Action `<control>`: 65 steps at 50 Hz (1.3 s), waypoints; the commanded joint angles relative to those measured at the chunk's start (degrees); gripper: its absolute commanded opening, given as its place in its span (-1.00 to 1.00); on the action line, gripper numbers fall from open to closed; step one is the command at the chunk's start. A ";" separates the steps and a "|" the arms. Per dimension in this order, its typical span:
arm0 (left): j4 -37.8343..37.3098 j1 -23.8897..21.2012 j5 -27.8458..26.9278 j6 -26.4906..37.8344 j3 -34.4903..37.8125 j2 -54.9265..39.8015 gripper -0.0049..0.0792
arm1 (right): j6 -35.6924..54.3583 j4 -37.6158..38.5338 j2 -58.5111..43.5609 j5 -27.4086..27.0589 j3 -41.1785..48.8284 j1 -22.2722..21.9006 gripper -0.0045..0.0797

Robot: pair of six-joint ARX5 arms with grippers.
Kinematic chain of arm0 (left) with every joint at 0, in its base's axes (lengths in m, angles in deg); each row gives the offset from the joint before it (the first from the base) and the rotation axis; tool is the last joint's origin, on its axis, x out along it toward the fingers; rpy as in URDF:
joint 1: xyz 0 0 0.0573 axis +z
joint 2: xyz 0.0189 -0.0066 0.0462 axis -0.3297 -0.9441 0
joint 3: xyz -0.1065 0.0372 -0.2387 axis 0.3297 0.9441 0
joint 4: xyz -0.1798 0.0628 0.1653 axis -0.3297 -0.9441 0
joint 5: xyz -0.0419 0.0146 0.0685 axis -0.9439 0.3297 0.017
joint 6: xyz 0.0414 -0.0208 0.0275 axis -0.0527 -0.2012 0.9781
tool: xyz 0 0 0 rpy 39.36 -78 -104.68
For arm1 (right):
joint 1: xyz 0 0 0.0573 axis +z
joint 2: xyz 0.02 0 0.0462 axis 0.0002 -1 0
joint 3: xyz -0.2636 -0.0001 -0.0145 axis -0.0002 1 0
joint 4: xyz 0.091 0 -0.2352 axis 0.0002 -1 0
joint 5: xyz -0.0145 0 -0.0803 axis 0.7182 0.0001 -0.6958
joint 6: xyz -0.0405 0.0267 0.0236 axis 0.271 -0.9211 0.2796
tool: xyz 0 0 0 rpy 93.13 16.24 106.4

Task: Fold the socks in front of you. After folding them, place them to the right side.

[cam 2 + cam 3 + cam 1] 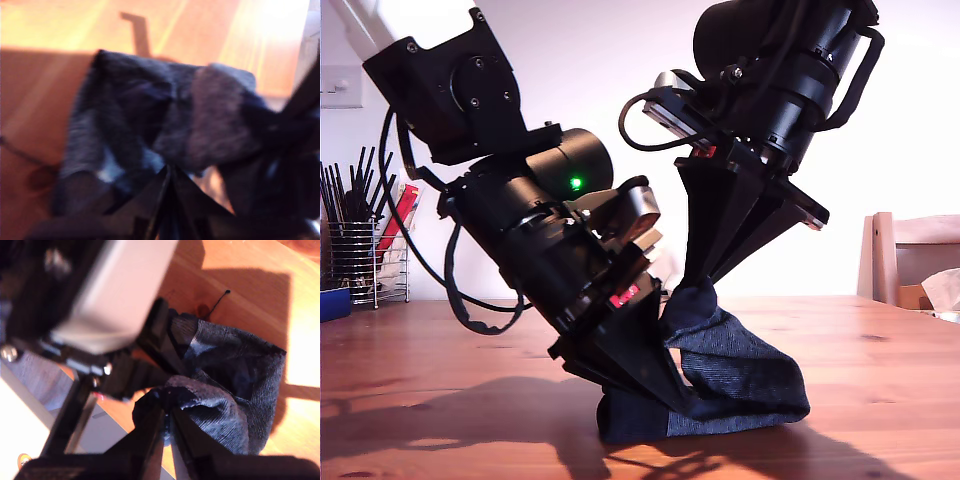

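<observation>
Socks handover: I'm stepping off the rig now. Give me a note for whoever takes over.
My first gripper: low at the table, apparently shut on the socks' lower end, though its wrist view is blurred.
My second gripper: higher up, shut on a bunched end of the socks, lifted off the wood.
Socks: dark blue-grey bundle at mid-table in the exterior view, the rest draped down and resting on the table.
Done: both ends gripped, one end raised, so the fold is under way.
Left: lay the raised end over, release, then move the folded socks to the side.
</observation>
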 commanded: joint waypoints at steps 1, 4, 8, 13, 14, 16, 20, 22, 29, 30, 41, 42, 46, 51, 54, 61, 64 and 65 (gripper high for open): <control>-0.22 0.46 -0.11 -0.09 1.20 3.32 -0.93 | 0.26 0.37 -1.22 -0.04 0.61 0.24 -0.92; -0.83 0.52 -0.11 -0.11 1.20 4.15 -0.93 | 0.48 0.37 -1.22 -0.04 0.61 0.24 -0.92; -1.20 0.52 0.37 -0.09 1.20 5.33 -0.93 | 0.72 0.33 -1.22 -0.04 0.61 0.24 -0.92; -1.27 0.52 2.36 -0.09 1.20 6.67 -0.93 | 0.72 0.39 -1.22 -0.04 0.61 0.26 -0.92; -1.42 0.52 2.75 -0.07 1.20 6.80 -0.93 | 0.72 0.39 -1.22 -0.04 0.61 0.26 -0.92; -1.70 0.52 4.81 -0.02 1.20 6.82 -0.93 | 0.72 0.33 -1.22 -0.02 0.61 0.26 -0.92; -3.45 0.52 7.30 0.50 1.20 6.82 -0.93 | 0.72 0.35 -1.22 -0.04 0.61 0.26 -0.92; -4.39 0.52 8.20 1.07 1.20 6.84 -0.93 | 0.70 0.35 -1.22 -0.02 0.61 0.26 -0.92; -5.11 0.50 13.57 2.40 1.20 6.82 -0.93 | 0.61 0.87 -1.22 0.00 0.61 0.28 -0.92; -5.11 0.50 14.16 2.40 1.20 6.82 -0.93 | 0.61 0.98 -1.22 0.00 0.61 0.31 -0.92; -5.05 0.52 16.68 2.97 1.22 6.69 -0.93 | 0.04 1.60 -1.22 0.00 0.61 1.16 -0.92; -5.05 0.52 16.90 2.97 1.22 6.64 -0.93 | -0.11 1.86 -1.22 0.02 0.61 1.22 -0.92; -4.61 0.52 16.92 2.99 1.25 6.16 -0.93 | -0.31 2.62 -1.22 0.02 0.61 1.57 -0.92; -4.20 0.52 16.92 2.97 1.27 4.94 -0.93 | -0.35 2.97 -1.22 -0.02 0.61 1.79 -0.92; -4.11 0.52 16.87 2.97 1.25 3.67 -0.93 | -0.37 2.99 -1.22 -0.04 0.61 1.81 -0.92; -3.82 0.52 16.66 2.99 1.27 1.42 -0.93 | -0.31 3.13 -1.22 -1.55 0.61 1.77 -0.92; -3.65 0.50 16.85 3.26 1.29 1.20 -0.93 | -0.24 2.84 -1.22 -1.75 0.61 1.77 -0.92; -3.54 0.52 16.85 3.37 1.29 1.18 -0.93 | -0.24 2.75 -1.22 -1.75 0.61 1.77 -0.92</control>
